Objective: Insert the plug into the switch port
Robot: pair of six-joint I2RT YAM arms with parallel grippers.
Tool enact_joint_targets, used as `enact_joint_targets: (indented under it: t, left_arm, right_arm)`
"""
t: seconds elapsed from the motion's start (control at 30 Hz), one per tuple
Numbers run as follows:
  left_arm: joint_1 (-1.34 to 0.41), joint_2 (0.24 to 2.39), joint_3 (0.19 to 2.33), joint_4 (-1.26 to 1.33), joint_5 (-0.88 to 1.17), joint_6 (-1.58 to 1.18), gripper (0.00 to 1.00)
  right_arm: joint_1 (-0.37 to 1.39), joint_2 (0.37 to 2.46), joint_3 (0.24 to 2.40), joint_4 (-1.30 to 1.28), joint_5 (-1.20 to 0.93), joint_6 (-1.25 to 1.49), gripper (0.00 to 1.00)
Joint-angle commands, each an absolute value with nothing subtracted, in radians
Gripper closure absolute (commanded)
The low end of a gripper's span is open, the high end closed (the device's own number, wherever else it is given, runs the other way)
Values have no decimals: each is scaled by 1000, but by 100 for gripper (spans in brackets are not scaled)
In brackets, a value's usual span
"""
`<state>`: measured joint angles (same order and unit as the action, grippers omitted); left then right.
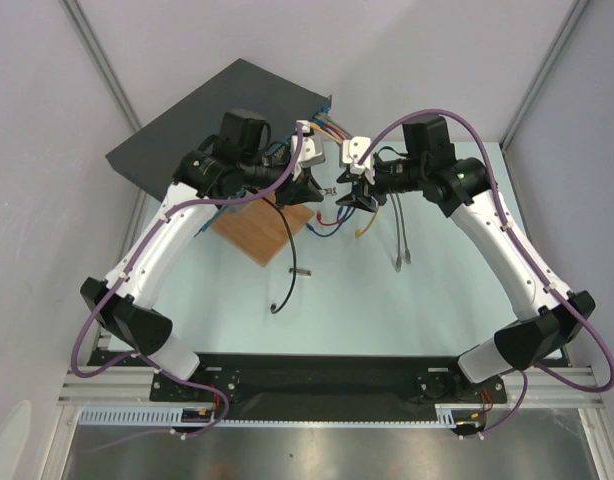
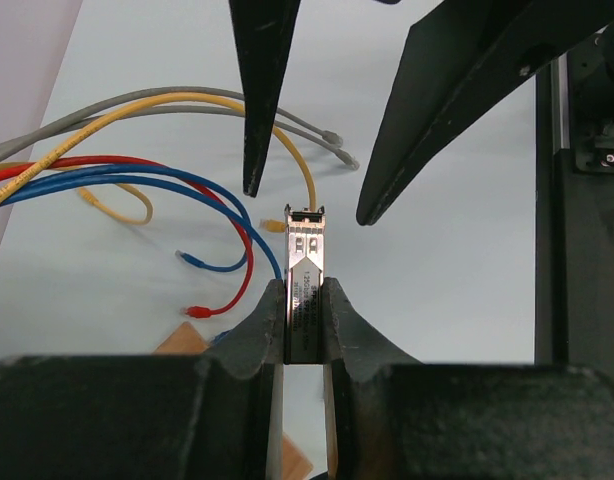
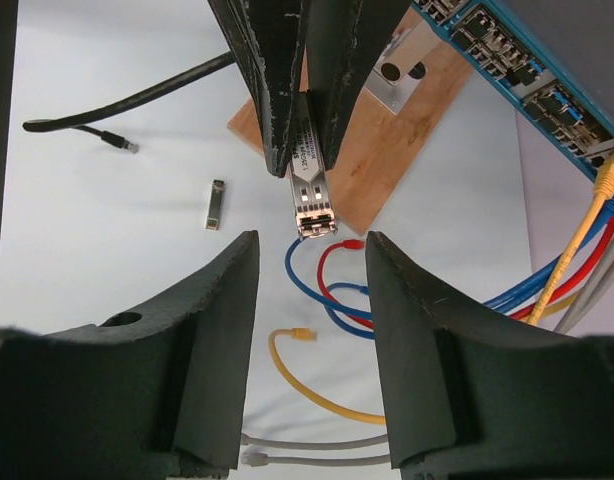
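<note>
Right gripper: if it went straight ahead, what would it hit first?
Probably the small silver metal plug held by the left gripper, its tip just ahead of the right gripper; depth unclear.

Bright, even, diffuse light; shadows faint (wrist-view foregrounds slightly soft).

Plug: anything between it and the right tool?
Nothing visible. The plug is clamped in the left tool, its free metal end pointing into the open gap of the right tool, whose fingers flank its tip without touching. Cables lie on the table below, not between.
</note>
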<state>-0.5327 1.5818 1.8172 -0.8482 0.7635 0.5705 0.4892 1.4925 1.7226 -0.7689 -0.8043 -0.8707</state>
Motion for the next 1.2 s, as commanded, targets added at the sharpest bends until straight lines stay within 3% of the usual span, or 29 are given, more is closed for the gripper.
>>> enact_joint_targets:
  t: [0.0, 0.43, 0.53, 0.63, 0.67, 0.7, 0.77, 0.8, 0.9, 1.0, 1.17]
  left_arm:
    - [-541, 1574, 1851, -833, 801, 591, 99]
    - [-546, 1594, 1864, -827, 815, 611, 99]
    - [-546, 1595, 1865, -828, 819, 615, 99]
    - [-546, 1597, 1867, -827, 819, 615, 96]
    - [-546, 1597, 1867, -822, 818, 611, 93]
    - [-546, 1595, 1867, -816, 813, 594, 84]
    - [-540, 1586, 1861, -780, 801, 566, 74]
    - [-534, 1579, 1855, -756, 787, 513, 58]
    - [-474, 1542, 1818, -600, 766, 345, 44]
    - [-391, 1508, 1772, -441, 743, 182, 39]
    - [-335, 1502, 1786, -407, 530, 120, 36]
  right_arm:
    - [491, 1508, 1759, -742, -838, -891, 49]
    - [492, 1540, 1786, -741, -873, -900, 56]
    - [494, 1554, 1795, -753, -876, -914, 66]
    - [494, 1562, 1804, -753, -874, -914, 83]
    - [494, 1565, 1802, -753, -871, -916, 96]
    - [492, 1566, 1802, -752, -865, -911, 100]
    - [486, 1575, 1798, -735, -851, -896, 100]
    - [482, 1578, 1792, -692, -844, -879, 100]
    - [442, 1614, 1793, -571, -805, -737, 100]
    - [419, 1678, 1831, -464, -750, -571, 100]
    - [420, 1793, 1939, -388, -643, -399, 100]
